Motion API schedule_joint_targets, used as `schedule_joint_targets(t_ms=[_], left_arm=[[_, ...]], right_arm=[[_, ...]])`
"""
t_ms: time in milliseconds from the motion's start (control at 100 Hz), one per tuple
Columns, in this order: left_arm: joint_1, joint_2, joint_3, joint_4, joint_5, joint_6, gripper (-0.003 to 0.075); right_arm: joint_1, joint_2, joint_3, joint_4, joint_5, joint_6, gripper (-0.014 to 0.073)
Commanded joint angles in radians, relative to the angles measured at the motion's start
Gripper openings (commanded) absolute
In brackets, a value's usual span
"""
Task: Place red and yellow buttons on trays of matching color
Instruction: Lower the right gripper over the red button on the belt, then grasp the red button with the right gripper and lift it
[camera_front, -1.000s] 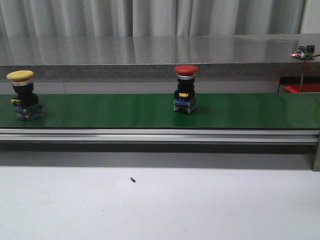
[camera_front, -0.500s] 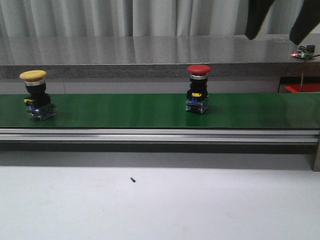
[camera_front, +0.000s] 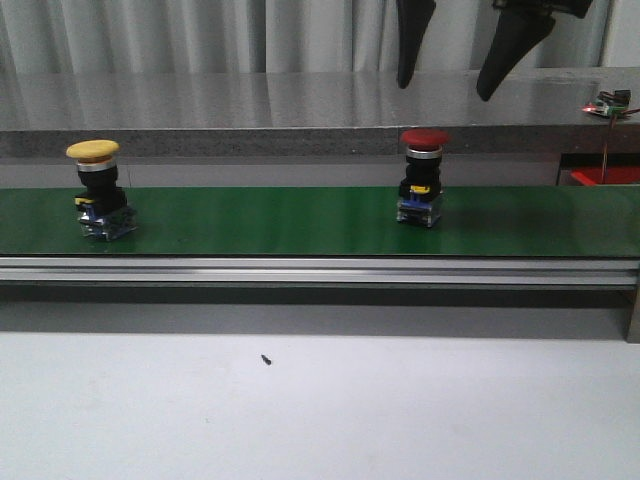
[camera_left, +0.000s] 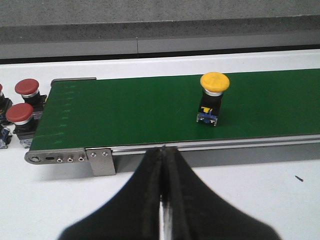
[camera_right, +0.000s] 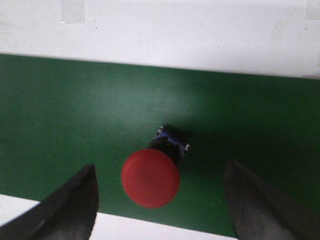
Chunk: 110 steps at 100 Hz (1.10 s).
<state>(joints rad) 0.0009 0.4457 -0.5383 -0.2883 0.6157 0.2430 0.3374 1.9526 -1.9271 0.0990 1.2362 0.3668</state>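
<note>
A red button (camera_front: 423, 165) with a mushroom cap stands on the dark green belt (camera_front: 260, 220), right of the middle. My right gripper (camera_front: 443, 90) hangs open above it, one finger on each side, not touching. In the right wrist view the red button (camera_right: 150, 179) sits between the open fingers (camera_right: 75, 205). A yellow button (camera_front: 97, 180) stands on the belt at the left. In the left wrist view my left gripper (camera_left: 163, 150) is shut and empty in front of the belt, with the yellow button (camera_left: 214, 95) beyond it. A corner of the red tray (camera_front: 605, 176) shows at the far right. No yellow tray is in view.
Two more red buttons (camera_left: 22, 100) stand off the belt's end (camera_left: 65, 82) in the left wrist view. A grey stone ledge (camera_front: 300, 110) runs behind the belt. An aluminium rail (camera_front: 300, 270) fronts the belt, with white table (camera_front: 400, 400) before it.
Both buttons have moved to the right along the belt. My right gripper has come into view from the upper right and moved left, now open above the red button.
</note>
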Motion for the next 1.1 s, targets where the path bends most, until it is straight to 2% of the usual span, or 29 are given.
schedule_joint_targets(t_ms=[0, 370, 740, 830, 1010, 1090], left_arm=[[-0.007, 0.004, -0.028, -0.011, -0.067, 0.002, -0.002], [-0.007, 0.004, -0.028, -0.011, -0.067, 0.002, -0.002], [-0.007, 0.004, -0.028, -0.011, -0.067, 0.002, -0.002], [-0.007, 0.004, -0.028, -0.011, -0.067, 0.002, -0.002], [-0.007, 0.004, -0.028, -0.011, -0.067, 0.002, -0.002], [-0.007, 0.004, -0.028, -0.011, -0.067, 0.002, -0.002]], right_arm=[[0.001, -0.028, -0.037, 0.002, 0.089, 0.004, 0.0528], [0.001, 0.03, -0.017, 0.0, 0.097, 0.003, 0.0528], [-0.002, 0.03, 0.051, -0.08, 0.098, 0.003, 0.0526], [-0.004, 0.03, 0.07, -0.099, 0.098, 0.003, 0.0482], [-0.004, 0.03, 0.092, -0.099, 0.098, 0.003, 0.03], [-0.004, 0.029, 0.092, -0.106, 0.098, 0.003, 0.0258]])
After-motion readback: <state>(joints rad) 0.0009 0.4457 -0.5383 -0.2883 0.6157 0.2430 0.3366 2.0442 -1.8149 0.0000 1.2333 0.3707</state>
